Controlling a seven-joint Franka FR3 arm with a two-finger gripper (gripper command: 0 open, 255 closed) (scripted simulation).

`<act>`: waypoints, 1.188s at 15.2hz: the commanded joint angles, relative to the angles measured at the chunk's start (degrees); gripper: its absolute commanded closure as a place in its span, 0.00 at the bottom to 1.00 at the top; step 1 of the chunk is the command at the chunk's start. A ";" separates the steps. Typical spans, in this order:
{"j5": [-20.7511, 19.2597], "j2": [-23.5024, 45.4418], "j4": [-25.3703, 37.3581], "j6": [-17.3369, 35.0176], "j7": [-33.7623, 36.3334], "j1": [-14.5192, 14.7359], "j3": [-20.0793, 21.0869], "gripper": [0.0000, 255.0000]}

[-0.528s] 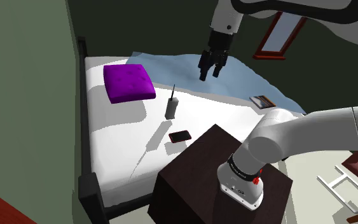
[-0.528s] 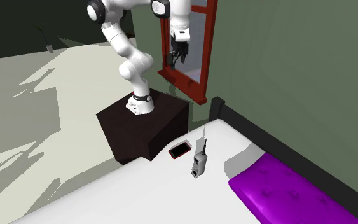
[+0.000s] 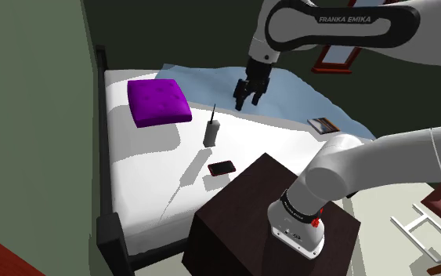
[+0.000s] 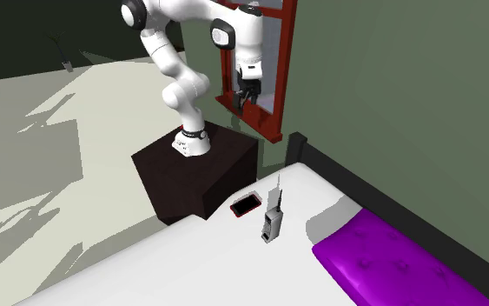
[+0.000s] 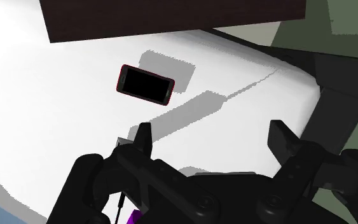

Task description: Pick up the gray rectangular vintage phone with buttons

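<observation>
On the shoulder view's left, the dark bed frame (image 3: 103, 118) edges the white bed (image 3: 144, 168), and a purple square cushion (image 3: 160, 102) lies flat near the head end. Next along is the gray rectangular vintage phone (image 3: 210, 132), standing upright on the sheet with its thin antenna pointing up, near the cushion's corner. A small flat black phone with a red rim (image 3: 222, 168) lies on the bed close to the dark brown box stand (image 3: 238, 208). Further right, the black claw (image 3: 247, 102) hangs in the air by the edge of a pale blue blanket (image 3: 289, 90), well apart from the gray phone.

In the wrist view I read the claw (image 5: 212, 137) as spread wide, its fingers (image 5: 145, 139) clasping nothing, and the red-rimmed phone (image 5: 144, 84) lies on the sheet ahead of it.

In the second exterior view, the claw (image 4: 243, 101) is high in front of a red window frame (image 4: 273, 122). The gray phone (image 4: 273, 222) stands between the red-rimmed phone (image 4: 245, 204) and the cushion (image 4: 399, 265).
</observation>
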 commanded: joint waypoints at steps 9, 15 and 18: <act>-3.90 14.69 -6.33 27.77 -0.51 -3.10 -1.59 0.00; -6.19 27.78 -5.21 43.79 0.00 -5.04 -2.69 0.00; -7.35 34.90 -3.25 51.00 0.51 -5.96 -3.28 0.00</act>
